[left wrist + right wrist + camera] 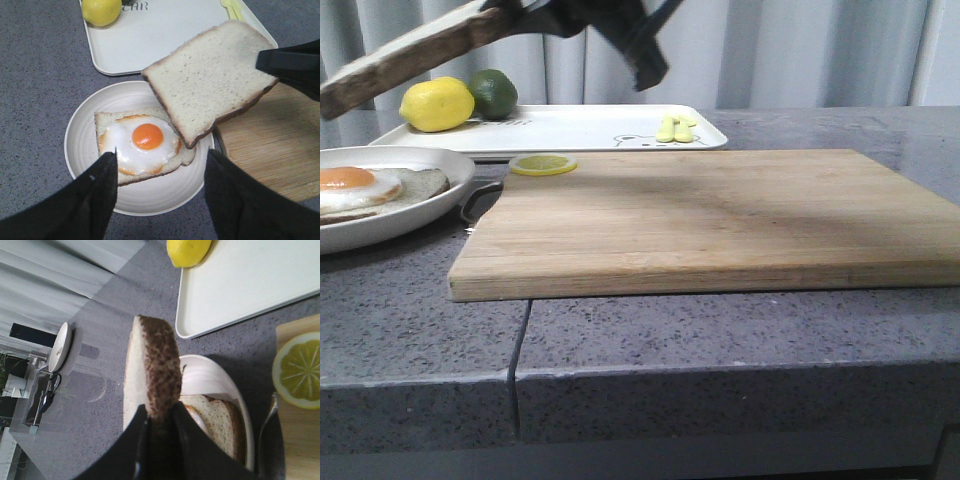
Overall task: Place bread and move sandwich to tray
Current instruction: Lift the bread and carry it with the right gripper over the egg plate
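Right gripper [159, 427] pinches your bread [212, 80] by its crust above the egg slice [142, 145]; left gripper [161, 172] spread, empty.

You saw the bread [212, 82] tilted in mid-air above the open egg sandwich [142, 145]; the white tray [580, 128] lay behind.

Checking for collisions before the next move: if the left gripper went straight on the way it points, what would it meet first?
Probably the fried egg on the lower slice in the round plate, directly ahead of the open left gripper. The held bread seems off to one side; depth is unclear.
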